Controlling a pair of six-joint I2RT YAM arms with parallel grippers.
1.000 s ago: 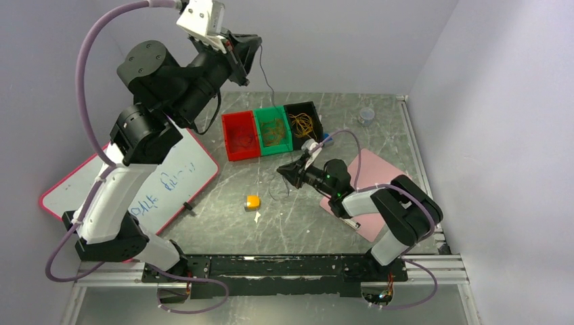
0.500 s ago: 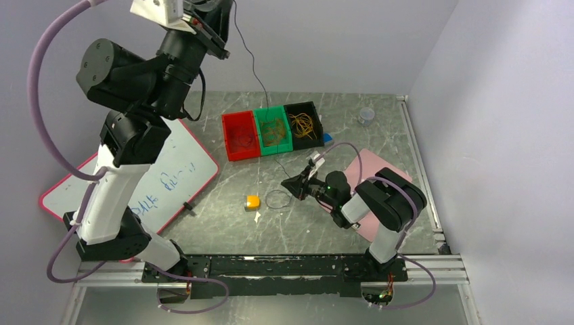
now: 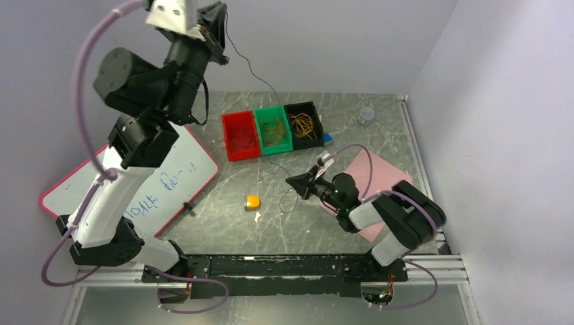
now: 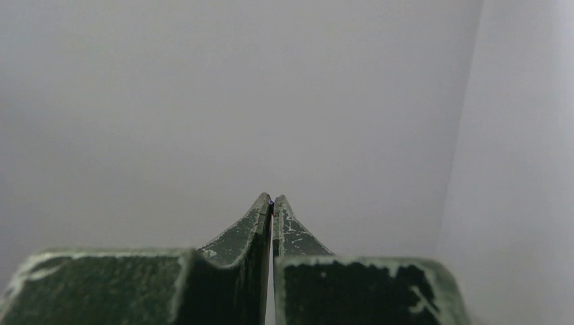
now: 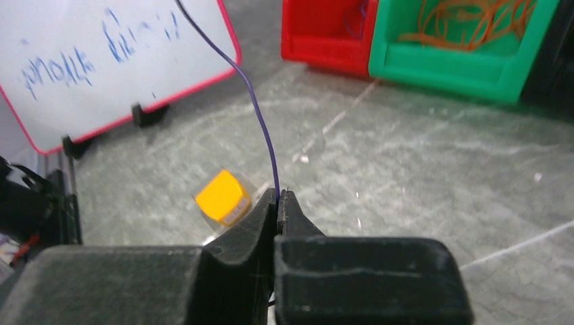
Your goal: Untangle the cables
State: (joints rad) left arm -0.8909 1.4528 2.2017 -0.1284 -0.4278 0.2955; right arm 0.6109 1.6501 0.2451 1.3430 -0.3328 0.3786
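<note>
Pinching purple cable (image 5: 262, 128): right gripper (image 5: 278, 196) | top view: left gripper (image 3: 220, 30) holds it aloft

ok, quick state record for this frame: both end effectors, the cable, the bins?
left end effector: shut, raised high above the table, cable runs up to it
right end effector: shut on cable, low over table
cable: thin, dark purple, strung between the two arms
red bin: contents unclear
green bin: orange wires
black bin: yellow-orange wires
yellow block: on table, near right end effector
</note>
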